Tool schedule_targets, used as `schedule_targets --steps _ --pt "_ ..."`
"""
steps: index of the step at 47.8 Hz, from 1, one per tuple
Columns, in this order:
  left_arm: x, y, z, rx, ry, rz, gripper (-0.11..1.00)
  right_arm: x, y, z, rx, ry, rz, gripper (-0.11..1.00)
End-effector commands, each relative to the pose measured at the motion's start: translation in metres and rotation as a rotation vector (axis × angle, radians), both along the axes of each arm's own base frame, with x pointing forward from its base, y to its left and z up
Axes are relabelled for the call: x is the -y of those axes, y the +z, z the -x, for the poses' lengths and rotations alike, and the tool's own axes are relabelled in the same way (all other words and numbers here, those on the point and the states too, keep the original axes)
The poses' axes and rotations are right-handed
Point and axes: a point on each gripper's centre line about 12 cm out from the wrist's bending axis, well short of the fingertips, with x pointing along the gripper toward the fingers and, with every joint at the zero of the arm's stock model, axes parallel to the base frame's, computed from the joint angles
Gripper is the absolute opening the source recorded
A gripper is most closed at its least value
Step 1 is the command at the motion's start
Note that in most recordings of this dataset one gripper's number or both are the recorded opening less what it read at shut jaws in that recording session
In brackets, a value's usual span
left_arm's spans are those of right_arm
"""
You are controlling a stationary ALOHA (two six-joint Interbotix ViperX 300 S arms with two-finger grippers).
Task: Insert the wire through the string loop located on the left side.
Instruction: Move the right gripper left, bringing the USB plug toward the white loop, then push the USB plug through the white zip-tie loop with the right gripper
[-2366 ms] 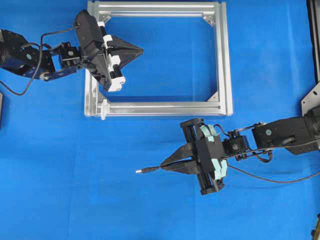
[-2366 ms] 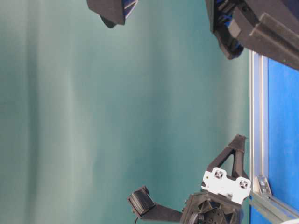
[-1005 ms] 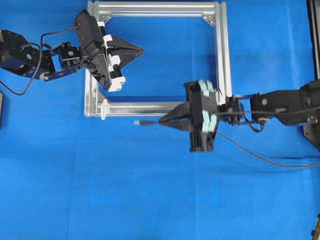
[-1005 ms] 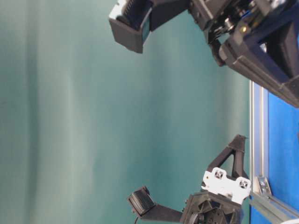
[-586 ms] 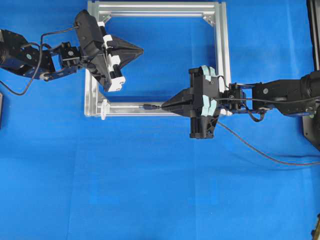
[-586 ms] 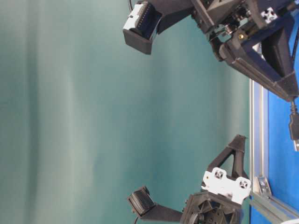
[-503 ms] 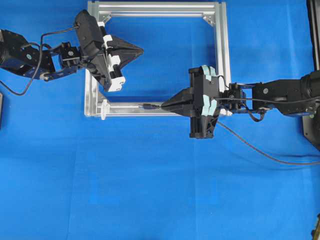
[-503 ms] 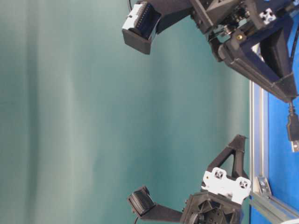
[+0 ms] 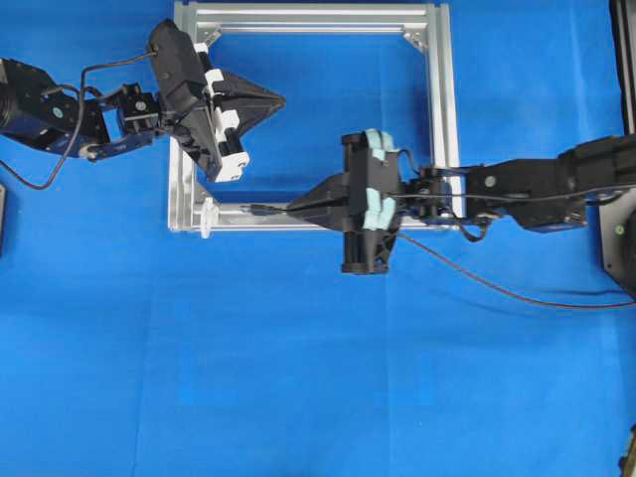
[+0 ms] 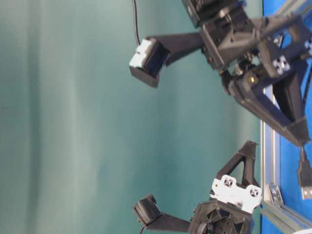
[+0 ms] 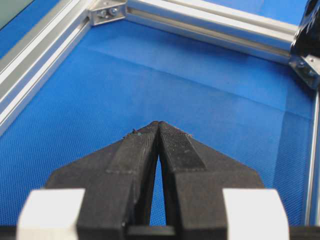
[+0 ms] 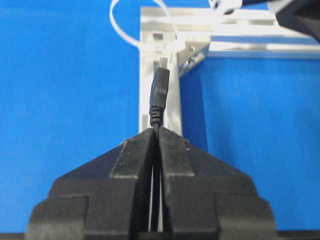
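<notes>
The wire (image 12: pixel 159 95), pinched just behind its plug by the closed right gripper (image 9: pixel 295 210), lies along the near bar of the silver frame (image 9: pixel 444 119), its tip short of the string loop (image 12: pixel 131 36). Only the right wrist view shows that loop clearly, at the frame's corner. The left gripper (image 11: pixel 158 126) hovers closed and empty over the blue worktop (image 9: pixel 298 378) inside the frame.

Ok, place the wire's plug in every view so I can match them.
Overhead: plug over the frame's bottom bar, left of centre.
Table-level: plug at right edge, low.
Left wrist: not in it.
Right wrist: plug top centre.
Shared landmark: the frame.
</notes>
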Motion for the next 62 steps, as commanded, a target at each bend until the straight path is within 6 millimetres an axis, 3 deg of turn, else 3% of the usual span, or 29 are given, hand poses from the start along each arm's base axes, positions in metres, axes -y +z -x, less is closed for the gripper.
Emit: schedule_targets --steps 1,16,62 --pt "0.000 0.016 -0.002 0.044 -0.001 -0.012 0.00 0.000 0.014 -0.012 0.052 0.002 0.004 0.00" --pt "0.000 0.016 -0.002 0.044 -0.001 -0.012 0.00 0.000 0.012 -0.031 0.069 0.007 0.008 0.00" --pt "0.000 0.016 -0.002 0.046 -0.002 -0.013 0.00 -0.002 0.011 -0.032 0.076 0.013 0.010 0.00"
